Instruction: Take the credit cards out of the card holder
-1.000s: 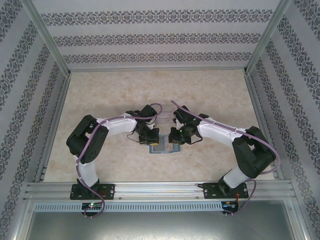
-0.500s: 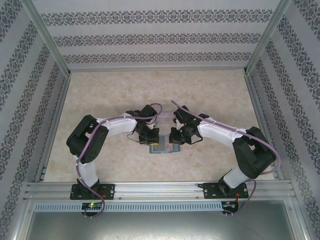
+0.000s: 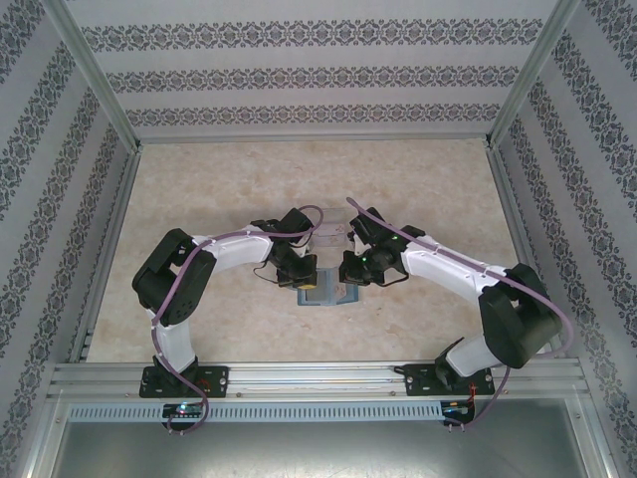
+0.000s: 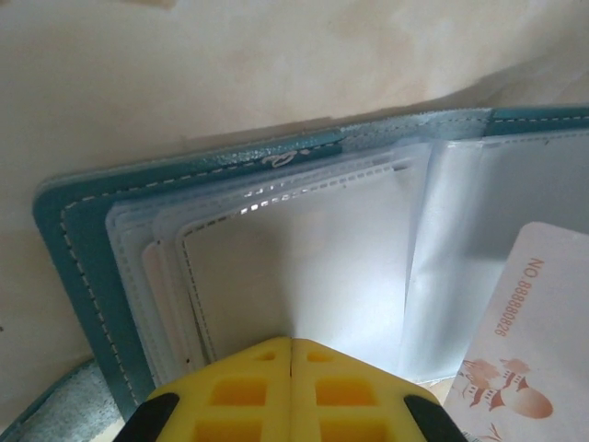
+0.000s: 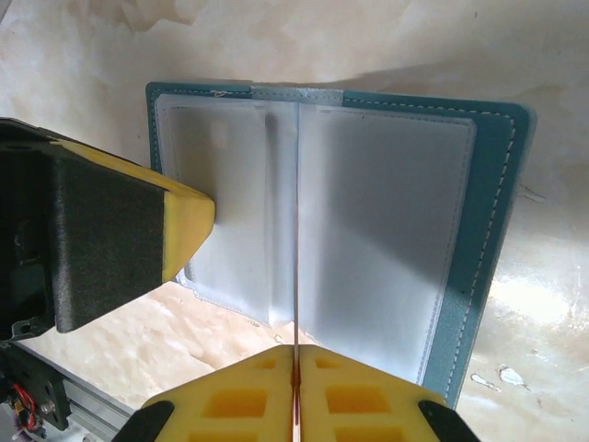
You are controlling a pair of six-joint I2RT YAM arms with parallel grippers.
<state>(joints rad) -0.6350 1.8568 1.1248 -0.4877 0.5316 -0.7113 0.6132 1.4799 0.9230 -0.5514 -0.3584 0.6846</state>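
Closed flush together, the jaws of the left gripper (image 4: 292,354) have nothing visible between their yellow pads, and the tip rests on the clear plastic sleeves (image 4: 304,267) of the card holder's left page. On the right gripper (image 5: 296,359) the jaws are clamped on a card (image 4: 532,336), which the right wrist view catches edge-on as a thin reddish line running up from between the fingers along the fold. From the left wrist view the same card shows its pale face, printed with a number and a small reddish drawing, and it stands over the right page. Whether its far edge sits inside a sleeve or is free of it cannot be told. The card holder (image 5: 391,239) lies spread like a book on the pale marbled table (image 3: 428,184), teal border with light stitching around the outside and several layered clear sleeves within. In the overhead view it sits near the middle of the table's near half, directly between the two grippers, which meet over it from either side. A clear tray (image 3: 329,230) stands just behind them.
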